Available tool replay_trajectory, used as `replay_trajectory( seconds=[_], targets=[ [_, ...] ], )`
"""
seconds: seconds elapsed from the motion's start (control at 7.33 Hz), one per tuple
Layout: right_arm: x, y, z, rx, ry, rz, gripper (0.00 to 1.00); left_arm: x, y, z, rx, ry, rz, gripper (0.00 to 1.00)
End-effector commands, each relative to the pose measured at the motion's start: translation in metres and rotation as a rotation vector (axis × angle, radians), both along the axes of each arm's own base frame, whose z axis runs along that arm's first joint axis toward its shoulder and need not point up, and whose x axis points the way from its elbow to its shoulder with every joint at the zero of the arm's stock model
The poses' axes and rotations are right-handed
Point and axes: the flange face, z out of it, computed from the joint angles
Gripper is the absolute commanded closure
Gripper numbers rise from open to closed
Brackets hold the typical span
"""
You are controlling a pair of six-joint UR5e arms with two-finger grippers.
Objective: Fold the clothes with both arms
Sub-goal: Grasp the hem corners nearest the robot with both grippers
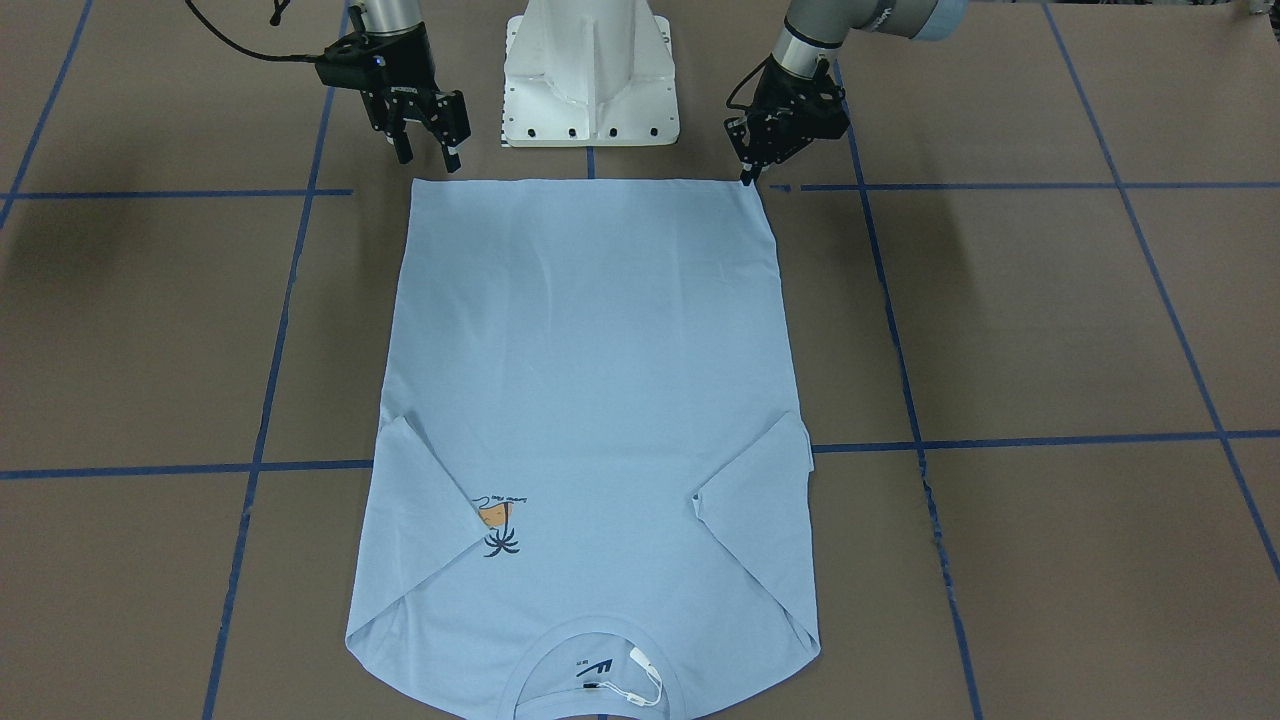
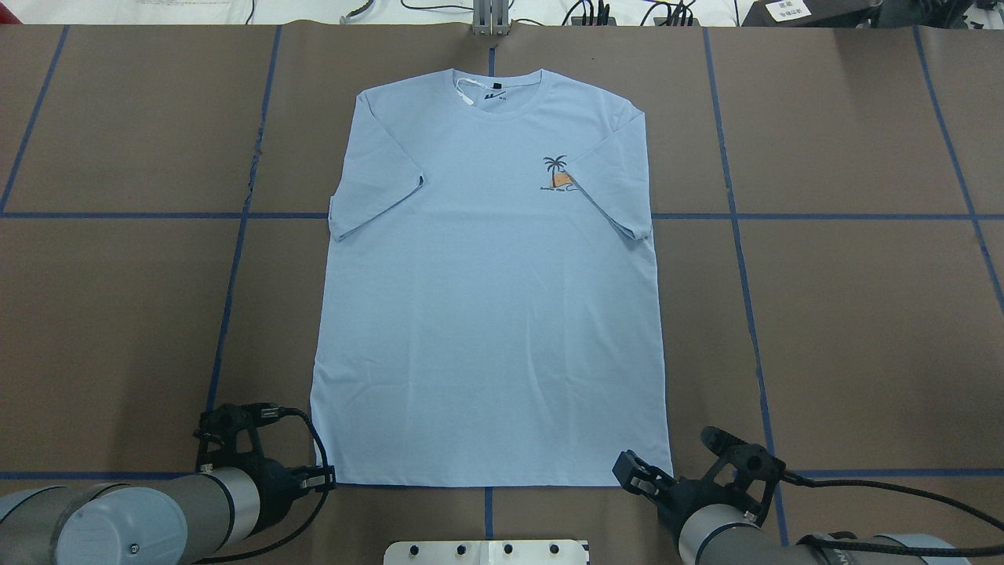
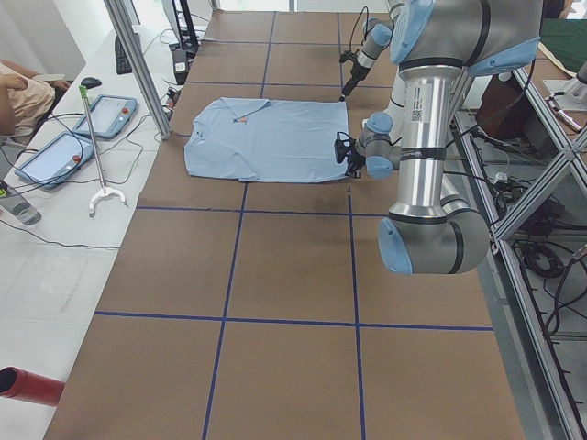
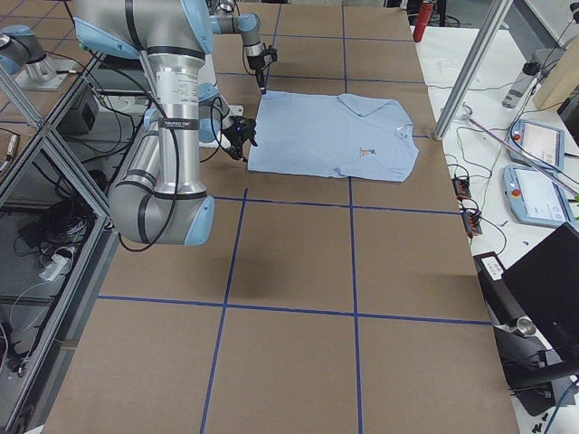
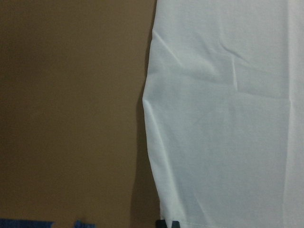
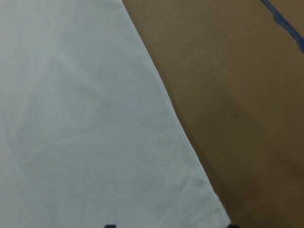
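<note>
Nearest the robot, the white pedestal base (image 1: 590,80) stands between the two arms. The black two-finger left gripper (image 1: 748,172) points down at one corner of the hem (image 1: 590,181), its tip touching or all but touching the cloth. Its fingers look drawn close, but I cannot tell whether they have closed on fabric. The black two-finger right gripper (image 1: 428,158) hangs just above the other hem corner with its fingers spread apart and nothing between them.

The light blue short-sleeved cloth T-shirt (image 1: 590,350) lies flat, front up, in the middle of the brown paper-covered table marked with blue tape lines (image 1: 1000,300), hem toward the robot. Only faint creases cross the body. Farther out, both short sleeves (image 2: 376,180) are turned inward over the chest, and one overlaps the edge of the small orange-and-dark palm-tree print (image 2: 557,174). Farthest away sit the round collar (image 2: 498,112) and its white tag (image 2: 464,92).

The cloth should be light, limp and easily dragged. It will likely sag between two holds and wrinkle if pulled unevenly. The two hem corners look like the sensible places to pinch, taking both layers. From there the arms should lift together and carry the hem toward the collar at a matched pace, to keep the fold line straight.
</note>
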Motion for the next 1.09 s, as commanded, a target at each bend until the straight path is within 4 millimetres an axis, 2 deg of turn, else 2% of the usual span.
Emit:
replay_trajectory(
  seconds=[0.0,0.41,0.82,0.95],
  targets=[
    [-0.008,0.002,0.013,-0.027,0.052,0.039,0.24,0.005,0.0,-0.009,-0.001,0.019,-0.001,1.0],
    [-0.012,0.002,0.027,-0.02,0.097,0.043,0.25,0.005,0.0,-0.008,-0.003,0.018,0.0,1.0],
    [-0.017,0.001,0.034,-0.003,0.111,0.057,0.36,0.005,-0.001,-0.008,-0.004,0.022,-0.003,1.0],
    [-0.018,0.001,0.032,-0.003,0.107,0.057,0.54,0.004,-0.001,-0.01,-0.005,0.026,-0.003,1.0]
  ],
)
